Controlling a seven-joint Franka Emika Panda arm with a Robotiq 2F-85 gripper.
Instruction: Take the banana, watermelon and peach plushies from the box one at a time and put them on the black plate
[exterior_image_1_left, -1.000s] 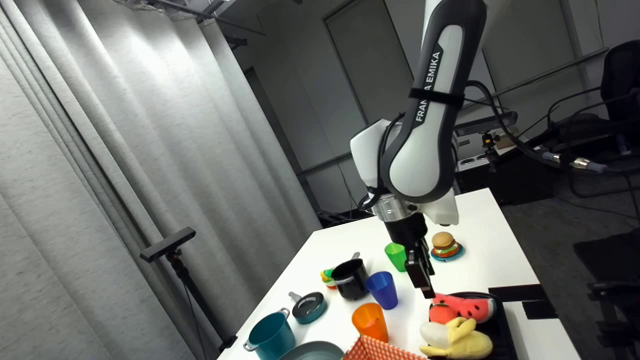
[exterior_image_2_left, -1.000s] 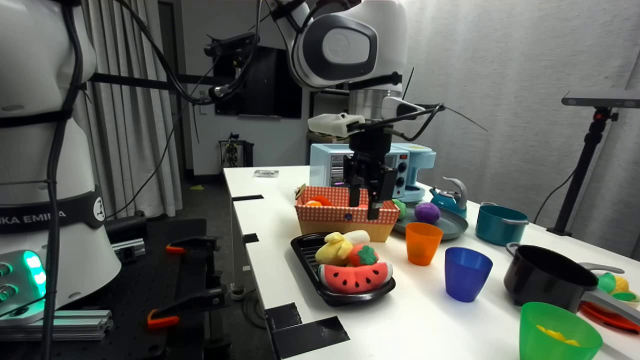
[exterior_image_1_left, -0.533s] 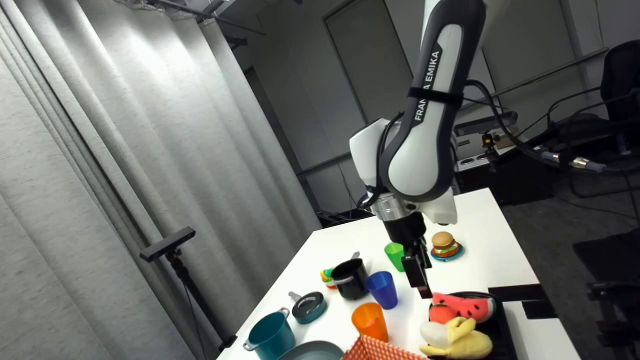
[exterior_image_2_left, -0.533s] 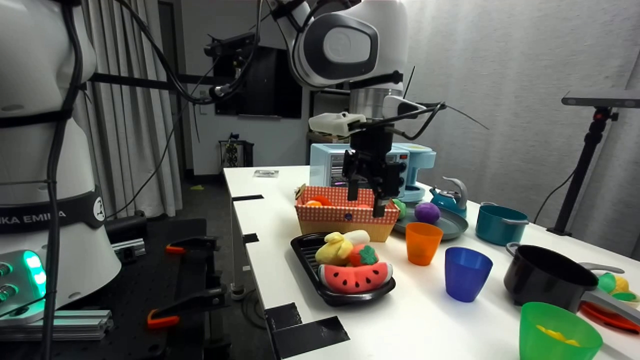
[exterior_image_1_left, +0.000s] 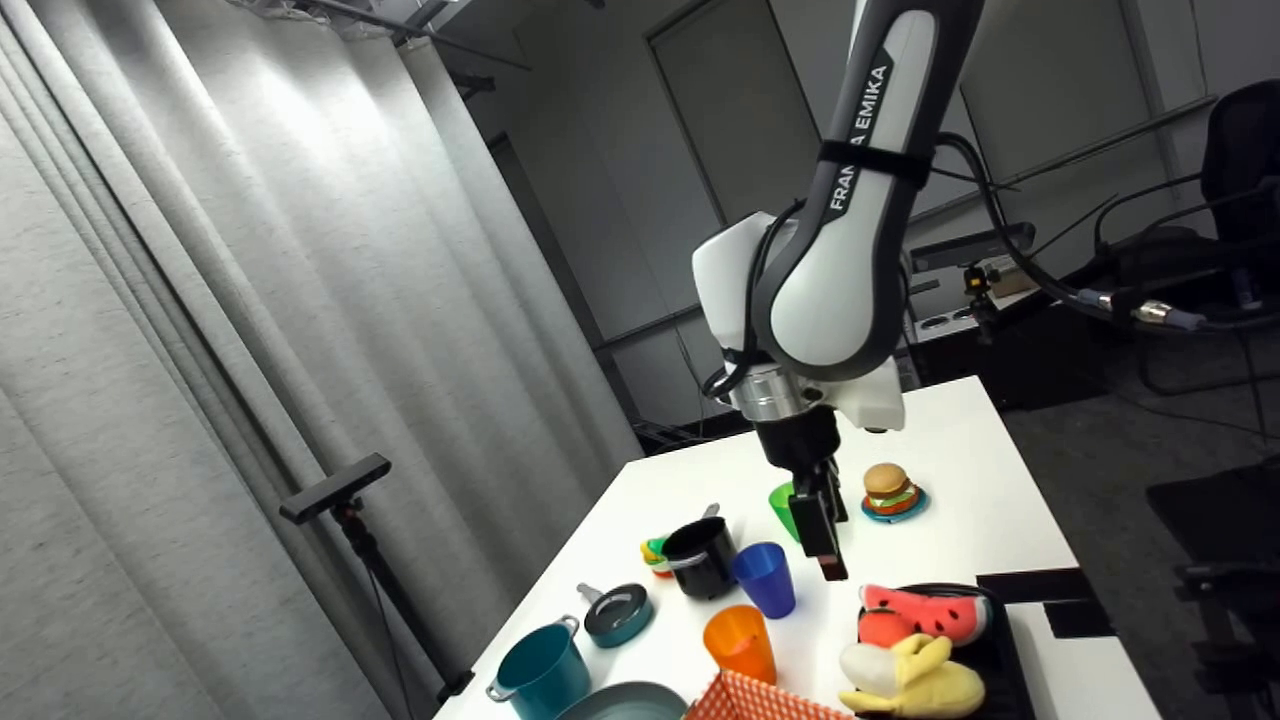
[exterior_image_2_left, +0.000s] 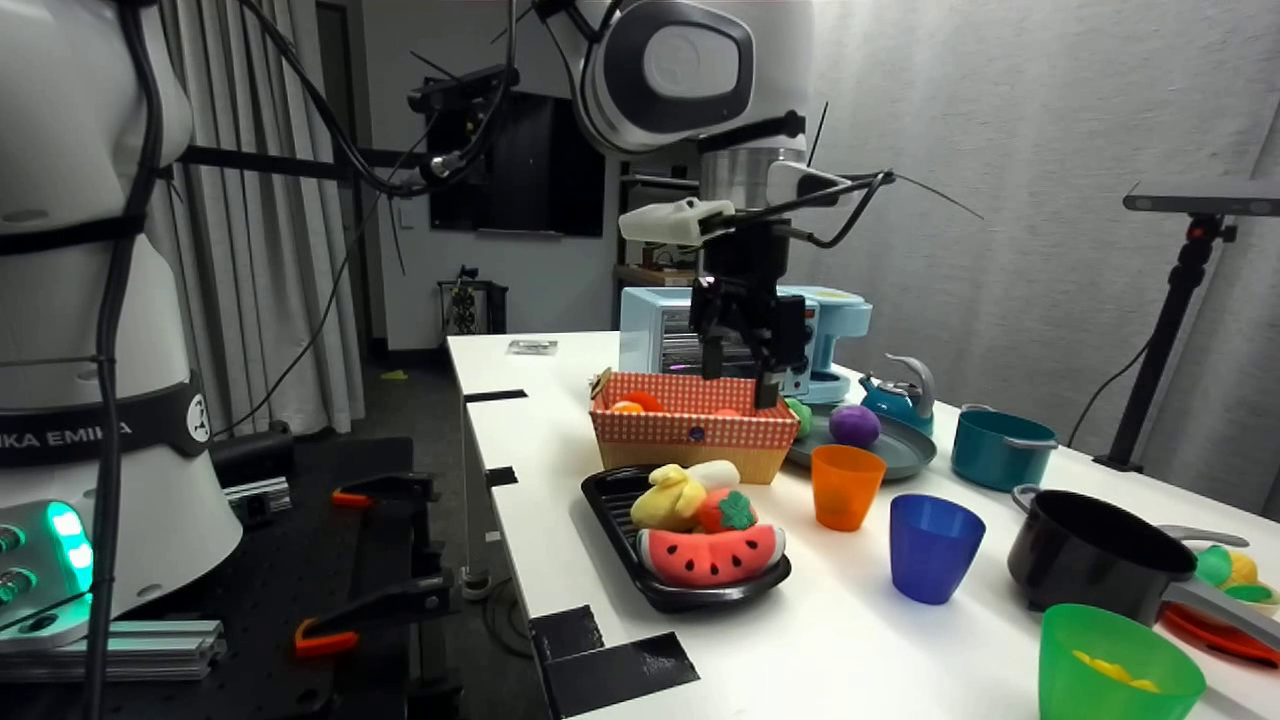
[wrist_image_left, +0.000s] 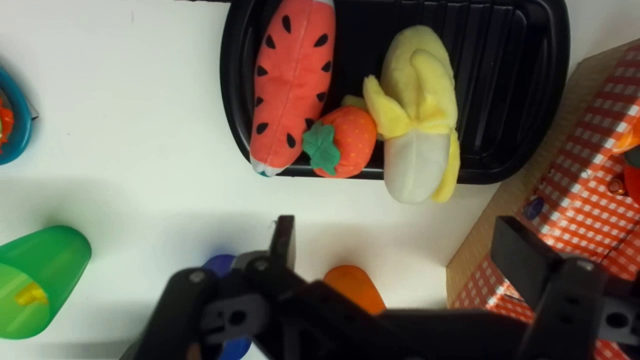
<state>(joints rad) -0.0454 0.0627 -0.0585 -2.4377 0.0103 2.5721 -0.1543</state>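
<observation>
The claw (wrist_image_left: 395, 240) has spread wider and risen, empty. Below and beside it, the black tray (wrist_image_left: 502, 95) bears banana plush (wrist_image_left: 420, 110), watermelon plush (wrist_image_left: 294, 85) and strawberry plush (wrist_image_left: 351, 139); if that is "peach", all is probably placed.

This is a robotics lab. In an exterior view a Franka Emika arm (exterior_image_2_left: 60, 320) rises at left from a black platform (exterior_image_2_left: 270, 640) with orange-tipped clamps (exterior_image_2_left: 380, 612) at its edge; at right a bar-shaped camera (exterior_image_2_left: 1200, 199) stands on a pole (exterior_image_2_left: 1160, 335) before a grey curtain (exterior_image_2_left: 1010, 130). A dark wall screen (exterior_image_2_left: 550, 170) shows far off. Black tape strips (exterior_image_2_left: 622, 675) lie at the white desk's (exterior_image_2_left: 850, 640) edge.
</observation>
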